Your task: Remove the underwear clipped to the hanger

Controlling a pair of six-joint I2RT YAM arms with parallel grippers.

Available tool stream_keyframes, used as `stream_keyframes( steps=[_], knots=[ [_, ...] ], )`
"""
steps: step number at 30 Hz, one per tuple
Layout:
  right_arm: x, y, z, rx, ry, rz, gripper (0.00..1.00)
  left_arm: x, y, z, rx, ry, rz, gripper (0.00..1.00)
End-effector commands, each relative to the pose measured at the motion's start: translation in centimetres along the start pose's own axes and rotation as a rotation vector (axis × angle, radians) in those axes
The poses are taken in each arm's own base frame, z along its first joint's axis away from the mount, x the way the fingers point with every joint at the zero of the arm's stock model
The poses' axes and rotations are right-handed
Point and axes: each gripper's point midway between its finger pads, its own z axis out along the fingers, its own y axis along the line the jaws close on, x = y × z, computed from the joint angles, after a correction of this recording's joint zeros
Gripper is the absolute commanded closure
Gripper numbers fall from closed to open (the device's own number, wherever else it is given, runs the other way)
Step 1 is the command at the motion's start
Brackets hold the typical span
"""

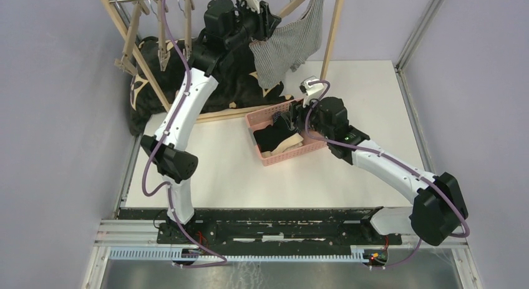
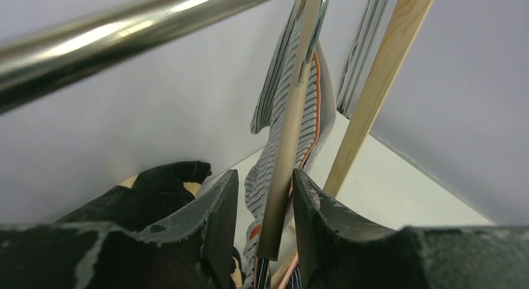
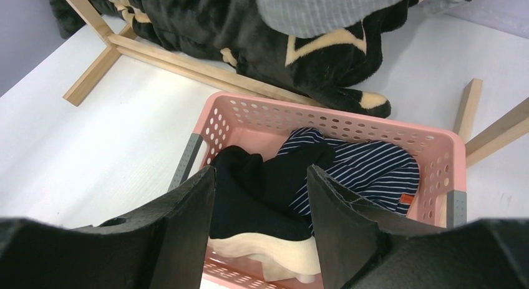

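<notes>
Left claw (image 2: 263, 176) is raised high at the rack, its two dark fingers parted on either side of the slim tan bar of a clothes hanger (image 2: 282, 164). A gap shows between the bar and one finger, so it is released rather than clenched. Grey-and-white striped cloth boxer shorts (image 2: 271, 95) with an orange trim hang on that hanger, their long axis running along the bar from the top of the wrist view down between the fingers. From overhead the same shorts (image 1: 290, 48) hang at the right end of the light wooden drying rack (image 1: 332, 33), just beside its right post. They stretch from the hanger down and to the left, the lower hem pointing at the black fluffy blanket with cream pattern (image 1: 231, 83) heaped under the rack. Right claw (image 3: 261, 170) hovers low over a pink perforated plastic basket (image 3: 337, 123) on the white table (image 1: 218, 170), fingers spread with nothing between them. Inside the basket, navy boxer shorts with thin pale stripes (image 3: 368, 167) lie toward the right wall. Plain black boxer shorts (image 3: 262, 189) are crumpled beside and partly over them, above a cream-coloured item (image 3: 277, 251). A shiny metal rail (image 2: 125, 39) crosses above the left claw.
</notes>
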Motion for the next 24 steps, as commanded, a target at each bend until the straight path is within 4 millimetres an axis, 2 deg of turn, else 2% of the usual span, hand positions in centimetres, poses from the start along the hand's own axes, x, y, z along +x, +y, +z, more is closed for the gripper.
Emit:
stream_keyframes(
  steps=[1, 4, 9, 13, 20, 24],
  knots=[
    [-3.0, 0.1, -1.2, 0.000, -0.103, -0.022, 0.36, 0.2, -0.9, 0.8, 0.038, -0.010, 0.018, 0.56],
    [-3.2, 0.0, -1.4, 0.008, -0.109, -0.026, 0.36, 0.6, -1.0, 0.9, 0.030, 0.001, 0.028, 0.59],
    [-2.6, 0.0, -1.1, 0.002, -0.098, -0.022, 0.35, 0.3, -0.9, 0.9, 0.017, -0.011, 0.038, 0.83],
    [-2.1, 0.3, -0.7, -0.015, -0.085, -0.015, 0.35, -0.4, -0.9, 0.6, -0.003, -0.050, 0.046, 0.96],
    [-1.4, 0.2, -0.4, -0.014, -0.064, -0.017, 0.36, -2.4, -0.6, -0.4, -0.031, -0.115, 0.048, 0.97],
    [-1.6, 0.0, -0.9, 0.000, -0.077, -0.028, 0.36, -3.8, -0.9, -2.2, -0.040, -0.200, 0.059, 0.97]
  ],
)
